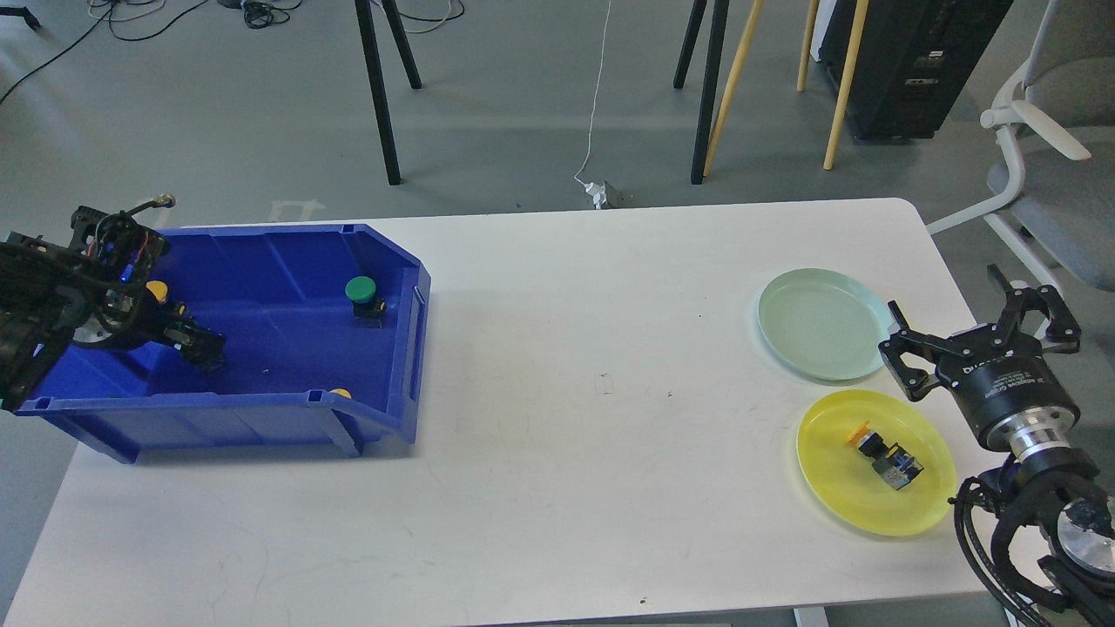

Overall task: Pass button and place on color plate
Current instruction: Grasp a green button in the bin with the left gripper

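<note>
A blue bin point(287, 409) stands at the table's left. In it are a green button point(360, 289) near the right wall, a yellow button point(157, 292) at the left, and a yellow cap point(341, 394) just showing behind the front wall. My left gripper point(200, 347) reaches down onto the bin floor; it looks dark and its fingers cannot be told apart. My right gripper point(980, 338) is open and empty, just right of the pale green plate point(823, 324) and above the yellow plate point(836, 488), which holds a yellow button point(884, 455).
The white table point(592, 392) spans the view between the bin and the plates. An office chair point(1045, 174) stands off the right edge. Table and easel legs stand on the floor behind.
</note>
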Robot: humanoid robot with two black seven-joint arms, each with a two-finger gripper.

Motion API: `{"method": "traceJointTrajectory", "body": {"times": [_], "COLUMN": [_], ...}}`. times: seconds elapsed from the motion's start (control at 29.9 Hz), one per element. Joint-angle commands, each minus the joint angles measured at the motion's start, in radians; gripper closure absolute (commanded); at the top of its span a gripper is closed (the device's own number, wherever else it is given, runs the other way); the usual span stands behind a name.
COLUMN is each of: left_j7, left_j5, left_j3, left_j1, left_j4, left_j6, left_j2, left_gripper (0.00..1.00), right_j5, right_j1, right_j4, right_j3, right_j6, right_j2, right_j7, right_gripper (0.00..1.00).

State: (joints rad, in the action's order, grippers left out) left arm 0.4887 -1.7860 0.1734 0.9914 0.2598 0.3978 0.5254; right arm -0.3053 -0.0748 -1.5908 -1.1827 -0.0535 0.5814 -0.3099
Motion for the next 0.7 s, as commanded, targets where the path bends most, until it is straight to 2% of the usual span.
{"method": "traceJointTrajectory", "body": {"times": [0.0,0.17,0.23,0.37,0.57,0.67], "left_j7": [0.0,0.0,0.0,0.0,0.0,0.0], "left_j5": [-0.003,-0.001,-0.003,-0.003,-0.004,-0.007], "left_j3": [0.0,0.0,0.0,0.0,0.002,0.002], "left_j1": [-0.007,-0.011,-0.011,-0.011,-0.014,-0.016], "left_j4": [-0.002,-0.002,-0.002,-0.002,-0.002,-0.002], "left_j6": [-0.001,-0.001,-0.001,-0.002,-0.007,-0.014], "left_j2": [-0.001,-0.007,-0.008,-0.01,-0.01,-0.01], "left_gripper": [0.07,0.13,0.21,0.3,0.36,0.58], "right_j5": [0.0,0.0,0.0,0.0,0.0,0.0], "right_j1": [0.0,0.0,0.0,-0.002,-0.003,-0.003], "right_j4": [0.002,0.002,0.002,0.002,0.002,0.002], "right_j3": [-0.002,-0.002,0.0,0.0,0.0,0.0], "right_j6": [0.0,0.0,0.0,0.0,0.0,-0.002], "right_j2": [0.0,0.0,0.0,0.0,0.0,0.0], "right_j7": [0.0,-0.002,-0.002,-0.003,-0.003,-0.003], "right_gripper": [0.02,0.02,0.02,0.02,0.02,0.02]}}
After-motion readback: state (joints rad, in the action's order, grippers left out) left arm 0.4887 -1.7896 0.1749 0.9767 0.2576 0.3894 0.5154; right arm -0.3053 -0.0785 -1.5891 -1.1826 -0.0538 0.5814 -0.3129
